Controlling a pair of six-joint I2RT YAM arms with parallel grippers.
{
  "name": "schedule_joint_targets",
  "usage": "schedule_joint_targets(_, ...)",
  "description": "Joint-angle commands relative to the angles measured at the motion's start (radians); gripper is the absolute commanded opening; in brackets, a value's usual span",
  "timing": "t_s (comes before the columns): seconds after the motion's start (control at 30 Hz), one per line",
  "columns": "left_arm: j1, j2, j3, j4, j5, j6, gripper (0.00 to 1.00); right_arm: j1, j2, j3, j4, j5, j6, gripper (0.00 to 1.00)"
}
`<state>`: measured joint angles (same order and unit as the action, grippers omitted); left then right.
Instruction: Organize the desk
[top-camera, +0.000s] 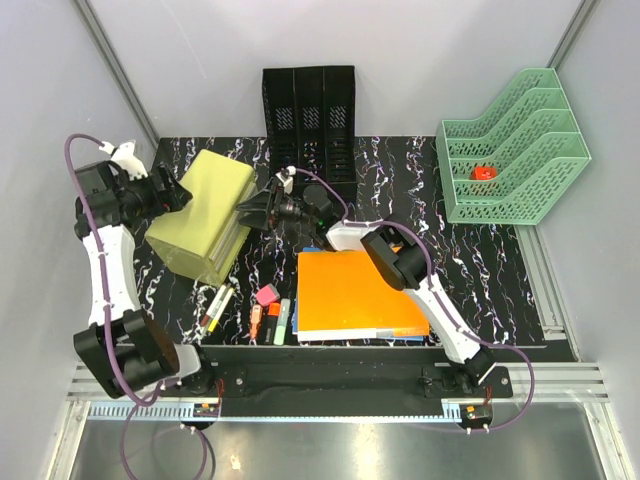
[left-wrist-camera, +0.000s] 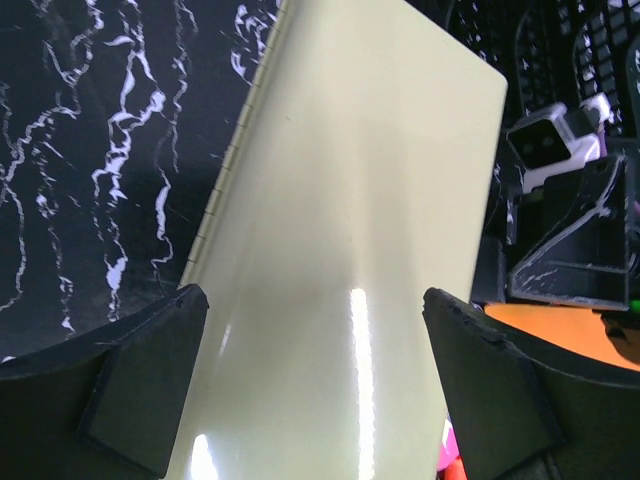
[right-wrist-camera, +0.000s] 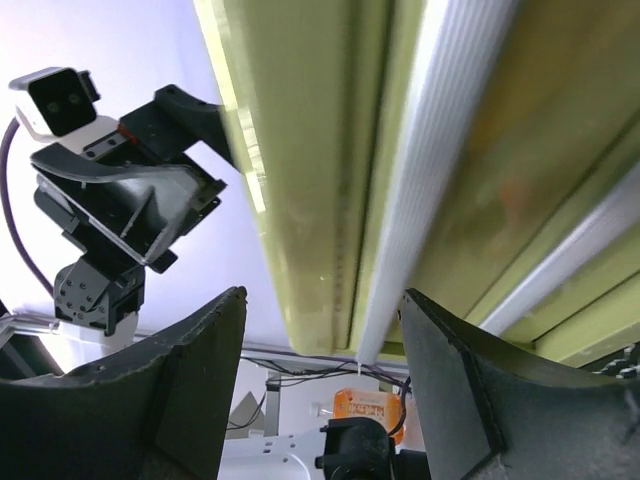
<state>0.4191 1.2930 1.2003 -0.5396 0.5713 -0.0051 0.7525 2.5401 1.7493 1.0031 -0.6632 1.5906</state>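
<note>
Tabletop (top-camera: 480, 260): rigid, fixed, nothing to grab; item in play is the yellow folder stack (top-camera: 205, 210), tilted at its L-rear, prob. light, floppy, slick, so take it by the spine edges. L claw (top-camera: 178, 195) wide open against stack's outer side, holding nothing. R claw (top-camera: 250, 212) reaches fwd, part-open w/ stack's lower edge betw. fingers; grip can't be told.

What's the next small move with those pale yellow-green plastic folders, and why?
Probably close the right end effector on the pale yellow-green plastic folders. Its fingers straddle their edge with a gap on one side, and the left end effector stands open over the top cover.
</note>
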Motion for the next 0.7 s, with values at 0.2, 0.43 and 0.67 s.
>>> schedule_joint_targets(0.2, 0.004, 0.06, 0.035, 0.119, -0.079, -0.018, 0.93, -0.013, 0.121, 0.099, 0.134, 0.068, 0.075, 0.7)
schedule_joint_targets(0.43, 0.004, 0.118, 0.041, 0.141, -0.088, -0.001, 0.93, -0.012, 0.187, 0.19, 0.187, 0.106, 0.144, 0.69)
schedule_joint_targets(0.67, -0.017, 0.135, 0.01, 0.139, -0.071, 0.022, 0.92, -0.004, 0.213, 0.249, 0.207, 0.132, 0.186, 0.66)
